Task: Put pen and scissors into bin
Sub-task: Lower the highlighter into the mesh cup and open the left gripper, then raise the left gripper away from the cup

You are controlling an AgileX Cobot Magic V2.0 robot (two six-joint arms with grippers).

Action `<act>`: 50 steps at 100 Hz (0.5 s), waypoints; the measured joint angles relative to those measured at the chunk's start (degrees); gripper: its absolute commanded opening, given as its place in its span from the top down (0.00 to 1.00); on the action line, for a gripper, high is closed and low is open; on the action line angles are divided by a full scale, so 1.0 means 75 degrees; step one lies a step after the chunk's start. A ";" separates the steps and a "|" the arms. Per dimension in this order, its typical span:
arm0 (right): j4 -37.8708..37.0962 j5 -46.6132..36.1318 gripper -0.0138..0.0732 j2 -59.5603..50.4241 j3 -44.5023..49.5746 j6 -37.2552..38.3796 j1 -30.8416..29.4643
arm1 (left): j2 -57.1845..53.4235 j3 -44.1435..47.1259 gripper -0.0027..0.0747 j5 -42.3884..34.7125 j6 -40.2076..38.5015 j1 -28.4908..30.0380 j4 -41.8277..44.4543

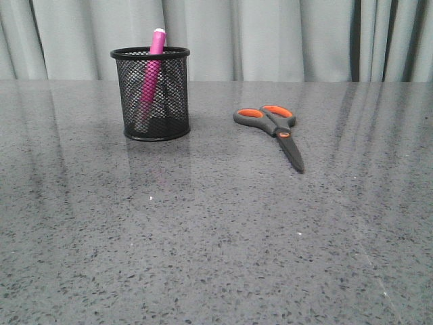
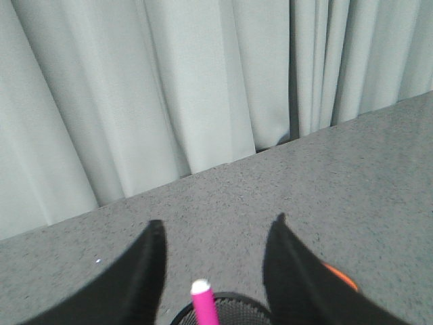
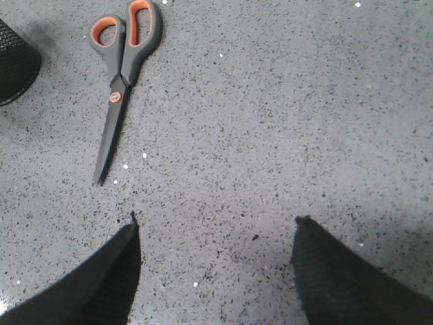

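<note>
The black mesh bin (image 1: 156, 93) stands upright at the back left of the table, and the magenta pen (image 1: 151, 74) leans inside it with its whitish cap above the rim. To its right the grey scissors (image 1: 273, 126) with orange loops lie flat and closed, blades toward the front. No gripper shows in the front view. In the left wrist view my left gripper (image 2: 218, 223) is open, with the pen (image 2: 203, 303) and the bin's rim (image 2: 233, 306) below and between the fingers, apart from them. My right gripper (image 3: 215, 220) is open over bare table, short of the scissors (image 3: 120, 78).
Grey-green curtains (image 1: 270, 37) hang behind the table's far edge. The speckled grey table (image 1: 216, 244) stretches in front of the bin and the scissors. A piece of the bin (image 3: 13, 61) shows at the edge of the right wrist view.
</note>
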 measured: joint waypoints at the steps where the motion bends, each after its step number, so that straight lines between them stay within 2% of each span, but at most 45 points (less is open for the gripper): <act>1: 0.0000 0.0000 0.34 0.0000 0.0000 0.0000 0.0000 | -0.0076 0.0000 0.78 0.0051 0.0000 0.0022 0.0000; 10: 0.0000 0.0000 0.34 0.0000 0.0000 0.0000 0.0000 | -0.0533 0.0000 1.00 0.0723 0.0000 0.0383 0.0015; 29: 0.0149 0.0005 0.34 0.0000 0.0000 0.0000 0.0000 | -0.1420 0.0069 0.99 0.1482 0.0000 0.1177 0.0042; 50: 0.0361 0.0005 0.34 0.0000 -0.0201 -0.0014 0.0000 | -0.2772 0.1079 0.99 0.0831 0.0000 0.1682 0.0042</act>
